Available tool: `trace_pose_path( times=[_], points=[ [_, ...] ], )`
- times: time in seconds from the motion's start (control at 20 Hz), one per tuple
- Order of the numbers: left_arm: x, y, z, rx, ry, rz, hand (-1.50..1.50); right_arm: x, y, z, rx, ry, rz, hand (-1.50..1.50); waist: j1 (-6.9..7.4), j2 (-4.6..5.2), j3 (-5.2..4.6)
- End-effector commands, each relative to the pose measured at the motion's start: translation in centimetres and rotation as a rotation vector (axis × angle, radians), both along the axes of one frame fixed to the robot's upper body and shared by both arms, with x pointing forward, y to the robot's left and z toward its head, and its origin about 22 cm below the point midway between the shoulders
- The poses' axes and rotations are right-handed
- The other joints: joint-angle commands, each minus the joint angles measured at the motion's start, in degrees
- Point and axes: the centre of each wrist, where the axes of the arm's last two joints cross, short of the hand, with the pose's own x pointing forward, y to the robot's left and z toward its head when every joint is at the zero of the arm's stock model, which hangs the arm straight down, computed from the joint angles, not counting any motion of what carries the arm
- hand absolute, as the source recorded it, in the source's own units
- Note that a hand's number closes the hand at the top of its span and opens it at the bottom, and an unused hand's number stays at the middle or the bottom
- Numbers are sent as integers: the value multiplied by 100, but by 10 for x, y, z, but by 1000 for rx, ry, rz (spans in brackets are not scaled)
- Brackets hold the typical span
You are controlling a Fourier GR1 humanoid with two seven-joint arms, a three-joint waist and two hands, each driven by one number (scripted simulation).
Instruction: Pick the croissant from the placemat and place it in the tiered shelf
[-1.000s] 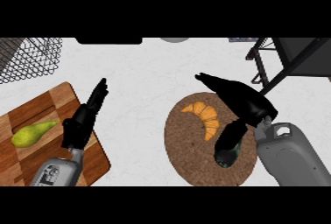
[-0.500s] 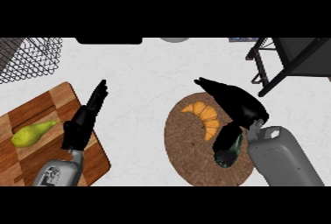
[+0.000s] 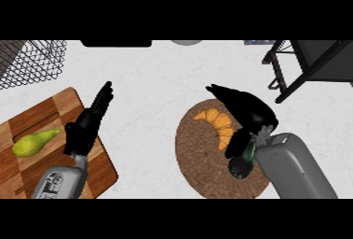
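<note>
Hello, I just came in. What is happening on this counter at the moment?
The robot's right hand is over the round placemat, fingers arched beside the croissant, which lies on the mat and is not lifted. The tiered shelf, where the croissant should go, stands at the far right. The left hand rests open over the edge of a wooden cutting board that carries a pear.

A grained brown wooden cutting board (image 3: 41, 121) lay on the matt white counter (image 3: 158, 79). The round brown placemat (image 3: 207, 158) looked rough and woven; the dark wire basket (image 3: 31, 60) looked like metal.
</note>
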Motion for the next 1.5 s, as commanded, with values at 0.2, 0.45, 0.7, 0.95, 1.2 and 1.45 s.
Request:
trace_pose_path(
  times=[0.2,0.45,0.7,0.95,1.2,1.45],
  points=[
    [8,-10,-3,-8,0,-9,0,11,15,-12,-14,-7,-13,-150,-3,3,0],
    [-3,-1,-8,-8,8,0,0,13,1,-33,-18,15,-22,-150,2,2,0],
    [-2,-8,-5,-21,5,-29,0,11,4,-52,-16,15,6,-150,0,3,0],
    [10,-12,-3,-38,11,-11,0,4,19,-48,-37,37,-1,-150,-18,0,-1],
    [4,-9,-4,12,15,4,0,9,17,-77,-86,62,56,150,-2,3,0],
    [-13,-14,-1,-7,9,-1,0,24,14,-62,-132,-18,116,150,33,0,1]
  ],
)
